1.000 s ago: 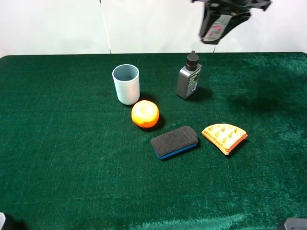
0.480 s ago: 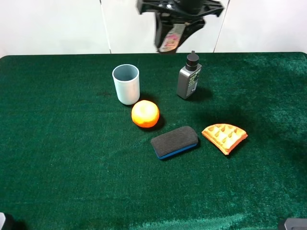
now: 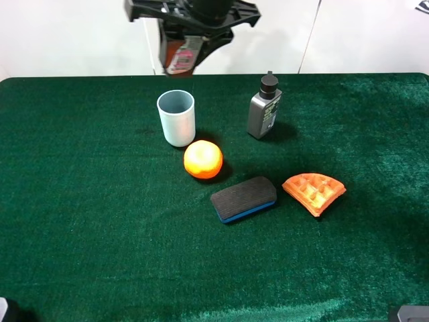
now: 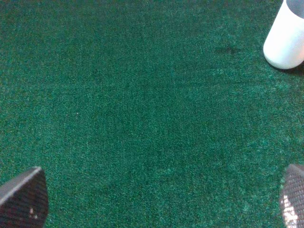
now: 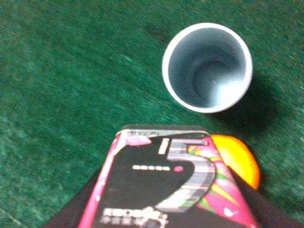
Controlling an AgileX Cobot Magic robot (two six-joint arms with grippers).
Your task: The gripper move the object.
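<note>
Exterior high view: the right arm (image 3: 201, 10) has travelled from the 1 o'clock corner of the table (image 3: 80, 201), past the grey bottle (image 3: 264, 111) half a second ago, to a spot at 12 o'clock of the cup (image 3: 176, 117).

The object (image 3: 179, 57) rode with it the whole way. The right jaws are closed on it, narrowed to the box's width, and it hangs tilted in the air against the white wall, clear of the table. In the right wrist view its black-and-pink label (image 5: 166, 185) fills the near field, with the open cup (image 5: 207, 66) and part of the orange (image 5: 240, 161) on the cloth beneath.

Nothing on the table has shifted: the orange (image 3: 203, 159) sits at 5 o'clock of the cup, and the eraser (image 3: 244, 198) and waffle piece (image 3: 314, 192) lie nearer the front.

Left jaws: spread wide and empty, with only the two tips showing over bare cloth in the left wrist view.

Judgement: transport is well along and no release has begun. The sideways sweep suggests a set-down near the cup or on the left half. The drop point cannot be told.
</note>
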